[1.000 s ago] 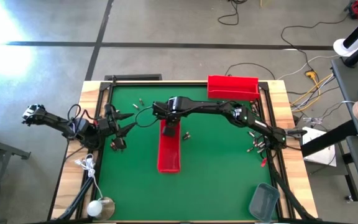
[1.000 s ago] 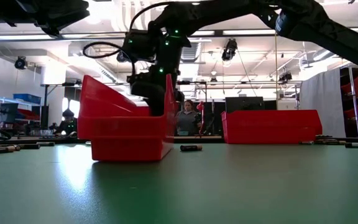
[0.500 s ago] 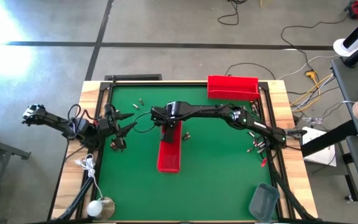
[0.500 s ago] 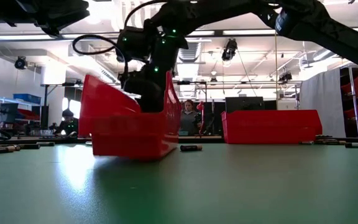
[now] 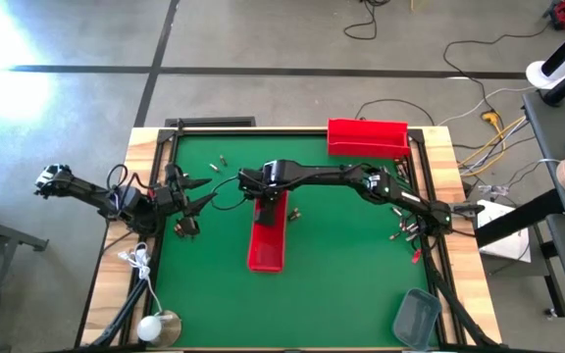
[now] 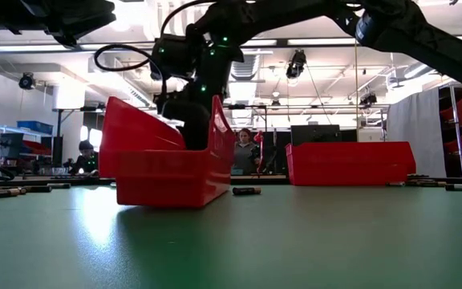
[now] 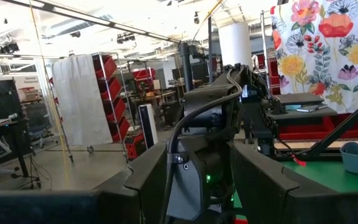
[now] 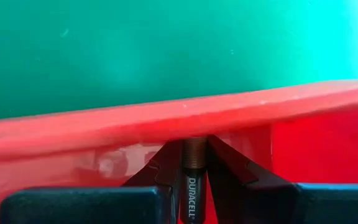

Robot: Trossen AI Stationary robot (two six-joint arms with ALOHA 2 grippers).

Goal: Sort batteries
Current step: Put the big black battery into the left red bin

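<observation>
A long red bin (image 5: 267, 235) lies in the middle of the green table. My right gripper (image 5: 268, 201) reaches down into its far end, shut on a dark battery (image 8: 193, 177) with a copper end. Loose batteries lie on the mat beside the bin (image 5: 292, 214), at the far left (image 5: 221, 160) and along the right edge (image 5: 400, 224). My left gripper (image 5: 200, 199) waits open above the table's left side, holding nothing. My right gripper pinches the battery's dark body (image 8: 192, 186) between its two fingers, which lie along it. The fingers come steeply from above into the bin. The battery's copper end (image 8: 193, 149) points at the bin's inner wall (image 8: 135, 134); whether it touches the wall I cannot tell.
A second red bin (image 5: 367, 137) stands at the far right corner. A grey tray (image 5: 416, 316) sits at the near right corner. Cables run along the wooden frame (image 5: 135, 172). People show in the room behind the table (image 6: 244, 152).
My right gripper has shifted a little inside the bin's far end and rolled its wrist, staying shut on the battery. The long red bin rocked up on one side, then settled flat again, turned slightly on the mat.
</observation>
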